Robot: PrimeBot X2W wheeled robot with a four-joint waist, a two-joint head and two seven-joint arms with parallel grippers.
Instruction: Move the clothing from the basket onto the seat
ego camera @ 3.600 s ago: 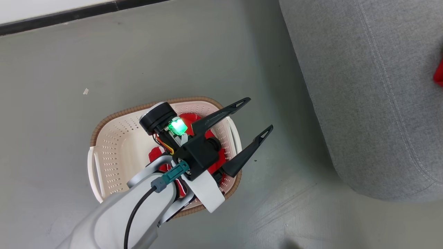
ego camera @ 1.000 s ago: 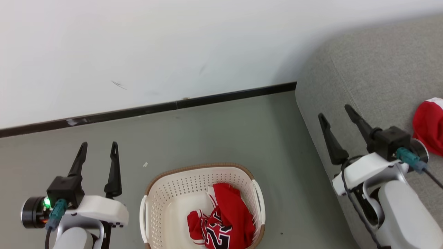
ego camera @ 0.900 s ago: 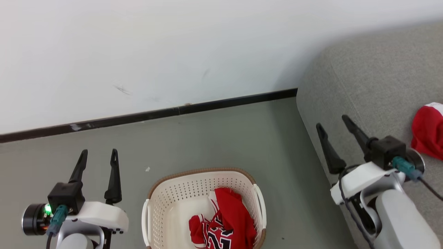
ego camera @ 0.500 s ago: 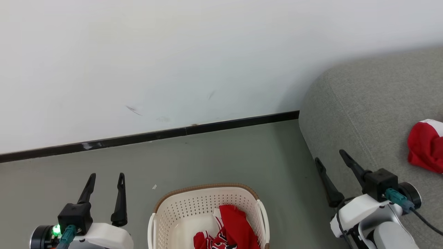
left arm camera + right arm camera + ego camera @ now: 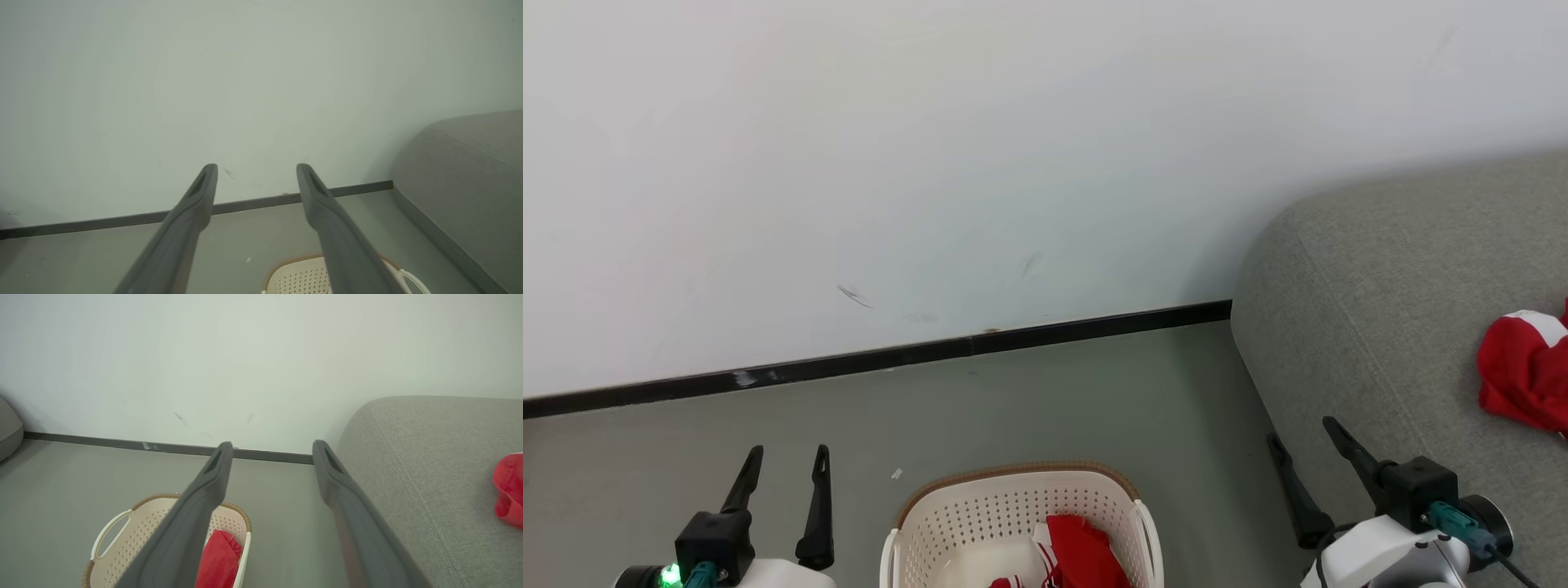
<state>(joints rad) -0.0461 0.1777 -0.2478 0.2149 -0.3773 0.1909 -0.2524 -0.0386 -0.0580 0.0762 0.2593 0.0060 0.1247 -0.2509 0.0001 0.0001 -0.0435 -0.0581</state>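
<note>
"So, where do we stand?"
"Our left gripper (image 5: 789, 451) hangs near the basket (image 5: 1013, 476) and our right gripper (image 5: 1301, 430) by the seat (image 5: 1380, 310) — both released, both empty. One red garment (image 5: 1519, 384) lies on the seat; more clothing (image 5: 1086, 547) sits in the basket."
"Risks?"
"We judge the basket is nearly out of our head view, so a reach could miss — or hook the basket and drag it."
"Any writing?"
"None we can read from here."

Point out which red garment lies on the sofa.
The red garment with white trim at far right, on the grey sofa; the other red garment sits in the basket.
</note>
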